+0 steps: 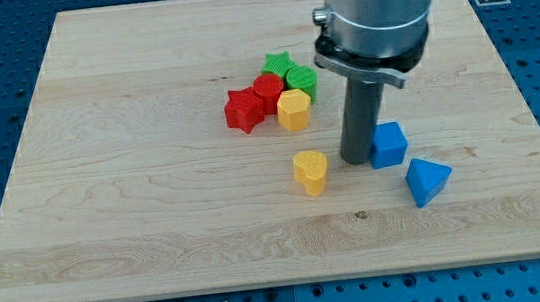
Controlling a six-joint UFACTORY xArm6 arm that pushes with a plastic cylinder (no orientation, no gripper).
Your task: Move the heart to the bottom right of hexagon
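Note:
The yellow heart lies near the board's middle, below the block cluster. The yellow hexagon sits at the lower right of that cluster, above the heart and a little to its left. My tip rests on the board just right of the heart, with a small gap between them. It stands against the left side of a blue cube. The rod and the arm's grey body rise above it toward the view's top.
The cluster also holds a red star, a red round block, a green star and a green round block. A blue triangular block lies below and right of the cube. The wooden board rests on a blue perforated table.

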